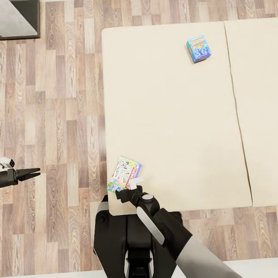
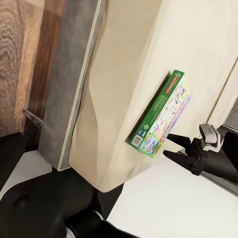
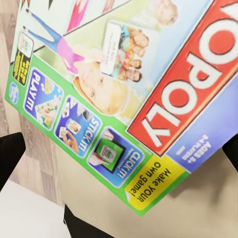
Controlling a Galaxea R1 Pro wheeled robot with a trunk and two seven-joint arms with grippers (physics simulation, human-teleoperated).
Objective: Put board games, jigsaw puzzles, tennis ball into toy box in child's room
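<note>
Two board games lie on the cream bed. A small teal-blue one sits far back near the mattress seam. A white one with multicoloured edges lies at the bed's near left corner. My right gripper is open right at that box's near edge. In the right wrist view the box spans the gap between its dark fingers. My left gripper hangs open over the floor, left of the bed, holding nothing.
Wood-plank floor runs along the bed's left side. A dark-framed grey object sits at the far left corner. My black base stands against the bed's near edge. A white surface lies below the bed corner.
</note>
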